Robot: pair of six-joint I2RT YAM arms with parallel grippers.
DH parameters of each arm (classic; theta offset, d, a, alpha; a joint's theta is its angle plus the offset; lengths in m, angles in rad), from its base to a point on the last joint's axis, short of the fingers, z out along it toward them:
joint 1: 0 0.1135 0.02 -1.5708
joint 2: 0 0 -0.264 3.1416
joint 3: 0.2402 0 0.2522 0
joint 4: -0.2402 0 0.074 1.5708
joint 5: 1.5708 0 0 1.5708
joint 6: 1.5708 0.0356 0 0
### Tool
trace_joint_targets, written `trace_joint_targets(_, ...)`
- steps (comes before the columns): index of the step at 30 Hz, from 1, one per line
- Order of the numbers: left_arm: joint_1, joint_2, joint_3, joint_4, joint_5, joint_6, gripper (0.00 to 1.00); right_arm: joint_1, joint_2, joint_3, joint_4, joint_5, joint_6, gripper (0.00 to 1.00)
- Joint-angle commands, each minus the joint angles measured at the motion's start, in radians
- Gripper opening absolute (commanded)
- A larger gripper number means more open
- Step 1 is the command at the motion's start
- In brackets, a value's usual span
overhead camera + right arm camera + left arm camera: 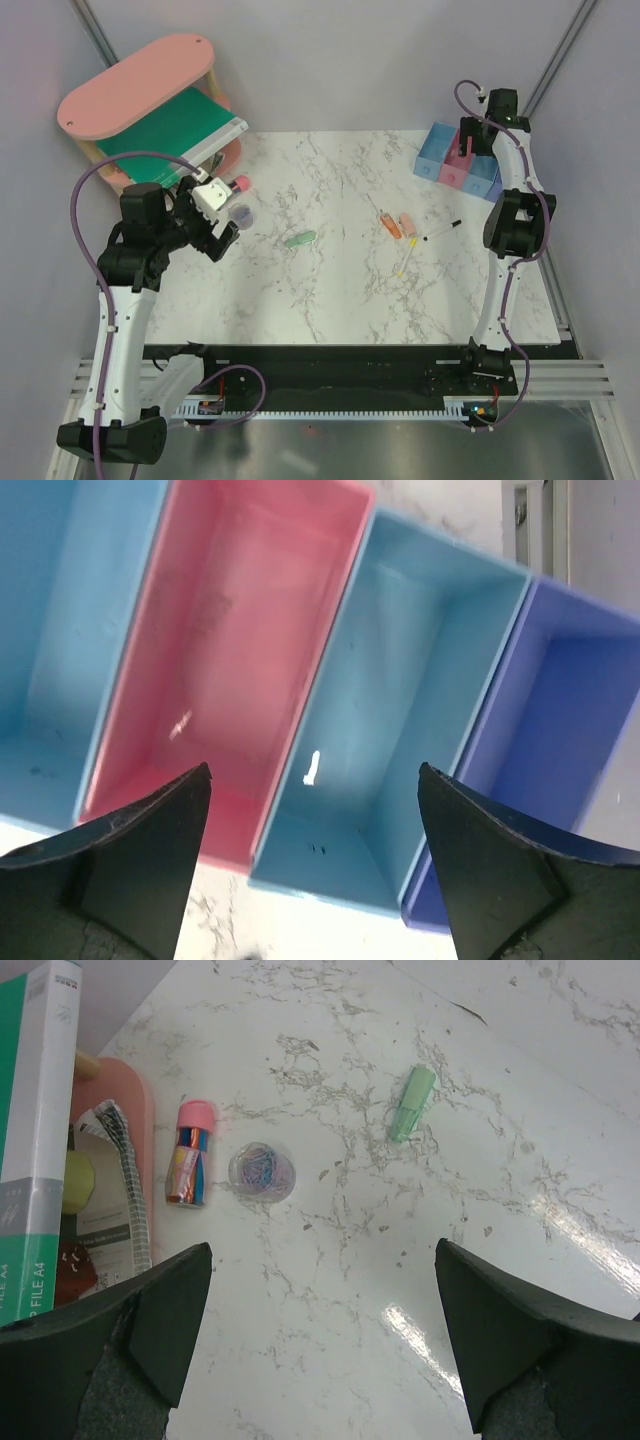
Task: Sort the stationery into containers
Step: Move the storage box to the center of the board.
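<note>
Left tool [322,1260], right tool [313,780] both released, empty; purple disc [262,1171] looks light, slick, rigid: pinch across sides.

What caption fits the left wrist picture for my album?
Open left hand above marble table, with pink-capped tube, purple disc and mint-green capsule ahead.

- Pink-capped cylinder [240,184] lies on its side at the far left, just beside the purple round disc [241,213].
- Mint-green capsule [299,239] lies alone near the centre.
- Orange stick [389,225] and peach stick [407,224] lie side by side right of centre, with the black-and-white pen [441,231] to their right and the thin yellow stick [404,262] nearer.
- Row of four joined bins [460,160] stands upright at the far right.
</note>
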Motion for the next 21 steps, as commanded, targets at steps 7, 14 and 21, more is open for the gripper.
trace_joint_targets(7, -0.003, -0.005, 0.019, -0.014, -0.029, 0.06, 0.99, 0.002, 0.046, -0.035, 0.204, -0.081, 0.044, 0.82)
trace_joint_targets(14, -0.003, 0.02, 0.049, -0.013, -0.013, 0.054, 0.99, 0.002, 0.047, -0.104, 0.241, -0.083, 0.051, 0.8)
trace_joint_targets(21, -0.003, 0.009, 0.041, -0.014, -0.002, 0.053, 0.99, 0.043, 0.023, -0.195, 0.275, -0.075, -0.026, 0.59)
